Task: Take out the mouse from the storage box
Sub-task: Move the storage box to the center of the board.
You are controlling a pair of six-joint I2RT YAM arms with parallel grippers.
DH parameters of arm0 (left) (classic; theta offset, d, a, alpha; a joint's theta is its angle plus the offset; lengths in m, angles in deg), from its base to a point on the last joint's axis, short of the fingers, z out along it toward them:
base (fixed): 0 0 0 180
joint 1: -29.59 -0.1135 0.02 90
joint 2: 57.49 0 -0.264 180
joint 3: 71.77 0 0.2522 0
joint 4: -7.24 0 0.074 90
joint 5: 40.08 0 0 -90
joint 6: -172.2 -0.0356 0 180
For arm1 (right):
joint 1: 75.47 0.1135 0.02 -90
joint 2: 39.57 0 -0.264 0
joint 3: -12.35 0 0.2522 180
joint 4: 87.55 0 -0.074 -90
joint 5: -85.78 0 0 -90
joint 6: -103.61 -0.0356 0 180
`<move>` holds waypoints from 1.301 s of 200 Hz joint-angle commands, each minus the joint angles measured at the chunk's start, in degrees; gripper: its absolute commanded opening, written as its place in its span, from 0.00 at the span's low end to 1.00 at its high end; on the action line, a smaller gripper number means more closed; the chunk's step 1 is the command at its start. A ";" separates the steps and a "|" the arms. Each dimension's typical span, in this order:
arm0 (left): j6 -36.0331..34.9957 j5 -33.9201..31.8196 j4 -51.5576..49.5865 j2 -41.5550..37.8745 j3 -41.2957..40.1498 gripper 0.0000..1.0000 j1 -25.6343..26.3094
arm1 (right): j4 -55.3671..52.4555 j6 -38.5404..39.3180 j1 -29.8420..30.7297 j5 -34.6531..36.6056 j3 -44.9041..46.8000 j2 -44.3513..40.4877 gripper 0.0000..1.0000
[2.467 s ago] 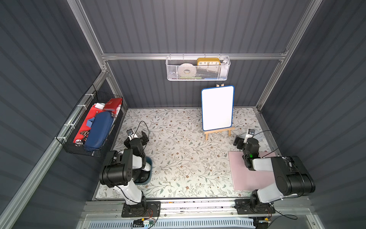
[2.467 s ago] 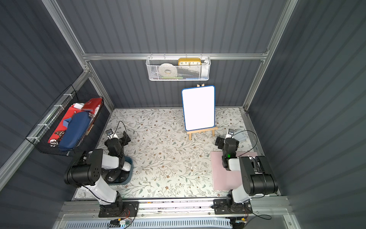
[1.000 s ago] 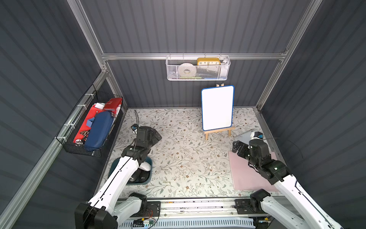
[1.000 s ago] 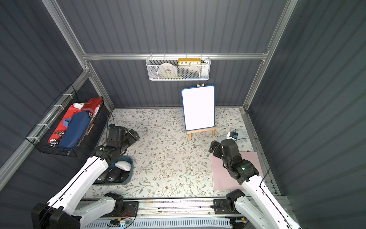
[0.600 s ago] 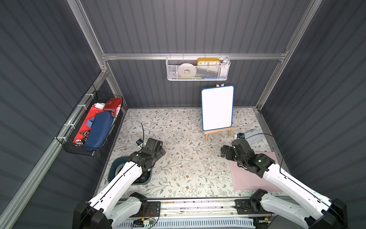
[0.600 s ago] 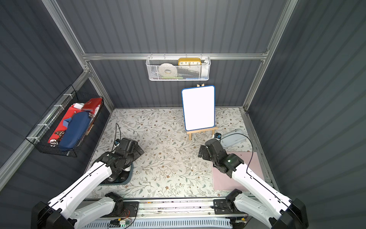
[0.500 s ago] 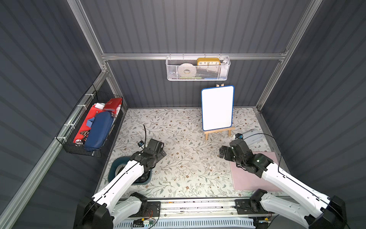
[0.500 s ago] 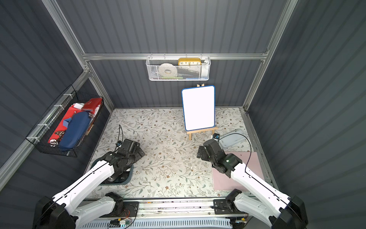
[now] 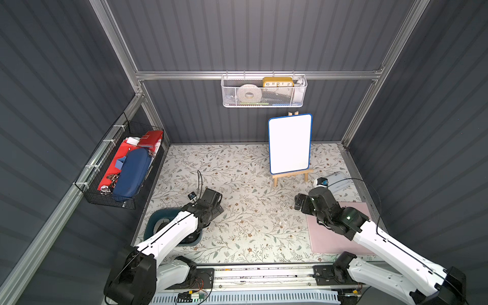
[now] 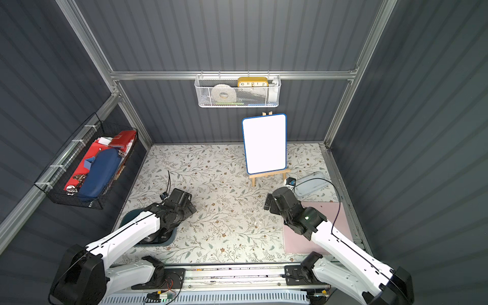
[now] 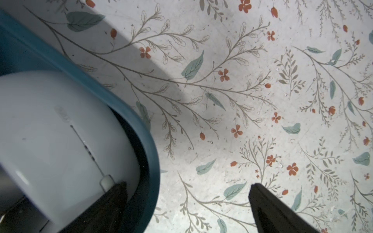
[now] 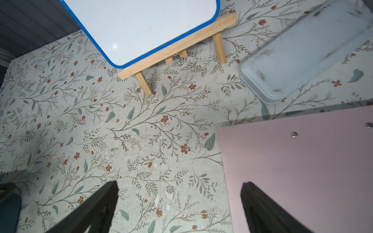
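Floral tabletop (image 9: 237,169) with teal storage box (image 11: 150,145), whiteboard easel (image 9: 290,144), pale tray (image 12: 302,54), pink mat (image 9: 324,243).

Box look: the storage box (image 9: 166,210) is a dark teal plastic tub with rounded corners, low walls and an open top.
Box place: it sits flat at the lower left of the floral bench (image 9: 253,169) in both top views (image 10: 128,217), close to the bench's left edge, and is largely covered from above.
Box close up: its curved rim (image 11: 139,123) runs from the upper left to the bottom centre of the left wrist view.
Mouse look: the mouse (image 11: 60,131) is pale white, with a smooth domed shell, a thin centre seam and a small wheel.
Mouse place: it lies inside the box with its back up, close against a rounded corner, at the lower left of the left wrist view.
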 commanded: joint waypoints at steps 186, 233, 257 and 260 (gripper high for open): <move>0.64 -1.74 6.33 13.51 21.85 0.98 22.94 | -1.87 -2.89 2.20 1.23 -0.07 1.79 0.99; 5.51 -15.94 -10.26 -2.48 18.39 0.99 16.43 | 1.61 -4.94 10.11 1.73 -2.41 8.17 0.99; 9.26 -15.74 -13.99 -9.86 12.64 0.99 8.08 | 3.25 -6.52 14.64 2.77 -4.78 13.18 0.99; 10.24 -15.63 -14.58 -10.61 12.03 0.99 7.37 | 3.67 -6.68 15.05 2.65 -4.98 13.63 0.99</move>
